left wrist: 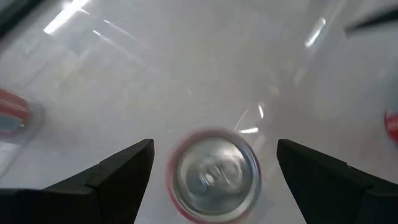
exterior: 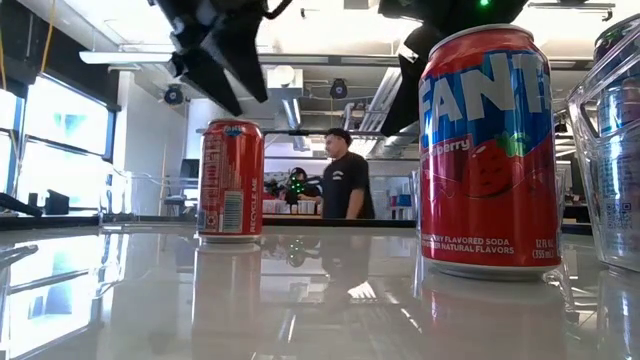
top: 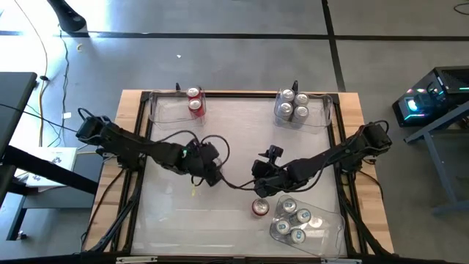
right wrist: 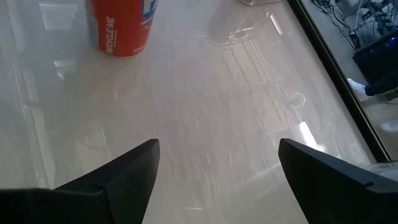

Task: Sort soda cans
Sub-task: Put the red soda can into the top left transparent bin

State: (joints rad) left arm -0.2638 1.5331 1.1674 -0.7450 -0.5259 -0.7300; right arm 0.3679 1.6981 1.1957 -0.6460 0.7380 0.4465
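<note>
A red soda can [exterior: 230, 180] stands upright on the table. My left gripper [left wrist: 215, 143] hovers open right above it, and the can's silver top [left wrist: 214, 175] shows between and below the fingers. In the high view my left gripper [top: 211, 174] hides that can. A red Fanta can [top: 260, 207] stands near the front, large in the low view [exterior: 485, 150]. My right gripper [top: 260, 185] hangs open above bare table just behind the Fanta can, with nothing between its fingers [right wrist: 219, 143]. A red can [right wrist: 121, 28] shows ahead of it.
A clear bin [top: 176, 117] at the far left holds two red cans [top: 194, 103]. A clear bin [top: 322, 117] at the far right holds several silver cans [top: 292, 106]. A third bin [top: 330, 231] at the near right holds several cans. A person [exterior: 343, 175] stands in the room beyond.
</note>
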